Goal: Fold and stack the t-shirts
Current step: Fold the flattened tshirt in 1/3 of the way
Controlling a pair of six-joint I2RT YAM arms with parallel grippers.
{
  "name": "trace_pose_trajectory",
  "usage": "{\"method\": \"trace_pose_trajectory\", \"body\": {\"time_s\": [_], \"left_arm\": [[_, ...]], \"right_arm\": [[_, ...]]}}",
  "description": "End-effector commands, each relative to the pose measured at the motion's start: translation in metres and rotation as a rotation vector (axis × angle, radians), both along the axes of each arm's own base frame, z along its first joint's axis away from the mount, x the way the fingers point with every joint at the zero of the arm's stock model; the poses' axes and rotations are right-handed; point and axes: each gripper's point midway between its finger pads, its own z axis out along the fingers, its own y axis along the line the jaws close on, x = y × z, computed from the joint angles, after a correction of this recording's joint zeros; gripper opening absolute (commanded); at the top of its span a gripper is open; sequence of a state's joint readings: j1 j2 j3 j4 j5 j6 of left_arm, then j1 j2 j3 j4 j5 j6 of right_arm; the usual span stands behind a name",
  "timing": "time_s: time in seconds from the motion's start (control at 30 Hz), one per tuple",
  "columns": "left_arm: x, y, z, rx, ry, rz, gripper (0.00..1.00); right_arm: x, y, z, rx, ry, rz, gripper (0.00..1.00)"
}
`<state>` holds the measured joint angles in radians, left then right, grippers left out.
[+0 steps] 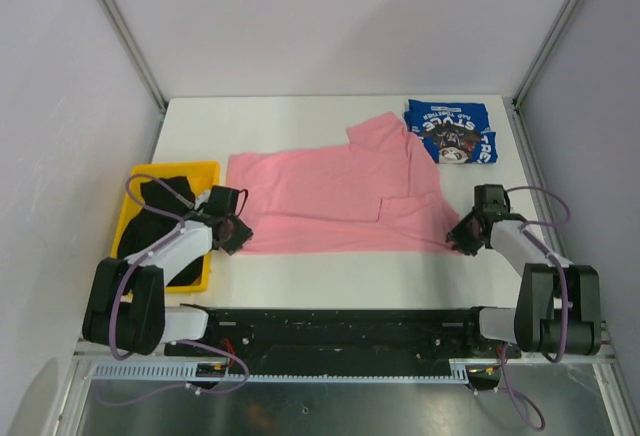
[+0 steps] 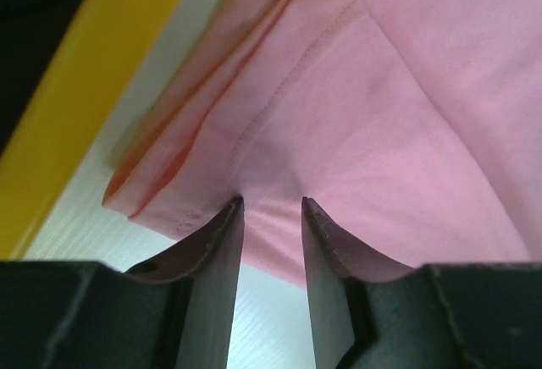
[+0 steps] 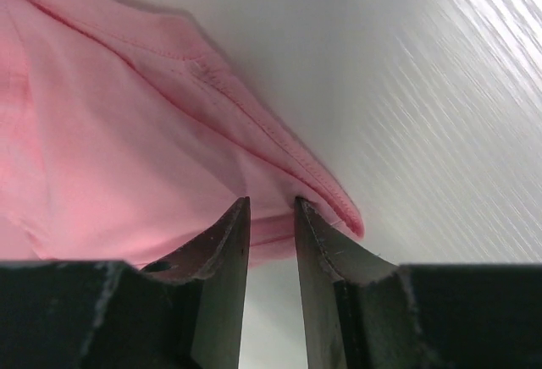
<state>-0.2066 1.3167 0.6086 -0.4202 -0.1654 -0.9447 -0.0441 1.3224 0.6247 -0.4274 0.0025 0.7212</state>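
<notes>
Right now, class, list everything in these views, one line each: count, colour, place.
pink t-shirt: one, pink, spread mid-table, partly folded
blue t-shirt: one, royal blue with white lettering, folded, far right corner
black t-shirts: count unclear, black, inside the bin
bin: one, yellow, table's left edge
table: one, white, under everything
left end effector: one, dark, fingers apart at pink t-shirt's near left corner
right end effector: one, dark, fingers apart at its near right corner
</notes>
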Motion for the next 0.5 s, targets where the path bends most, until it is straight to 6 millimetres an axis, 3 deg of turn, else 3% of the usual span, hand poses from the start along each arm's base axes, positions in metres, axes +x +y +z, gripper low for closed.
{"method": "trace_pose_trajectory", "body": {"time_s": [0.0,0.17,0.3,0.4,0.47], "left_arm": [[-0.046,0.022,-0.018,0.078,0.123,0.067,0.4],[-0.059,0.027,-0.016,0.086,0.129,0.096,0.4],[-0.067,0.032,-0.009,0.092,0.122,0.132,0.41],[-0.071,0.034,-0.004,0.093,0.109,0.148,0.42],[-0.069,0.033,0.002,0.084,0.09,0.139,0.42]], "right_arm": [[-0.054,-0.003,-0.015,0.018,0.115,-0.088,0.33],[-0.087,0.004,-0.008,0.065,0.107,-0.157,0.34],[-0.103,0.007,0.01,0.082,0.052,-0.178,0.34],[-0.093,0.004,0.04,0.062,-0.069,-0.147,0.35],[-0.07,0.005,0.064,0.061,-0.173,-0.102,0.37]]}}
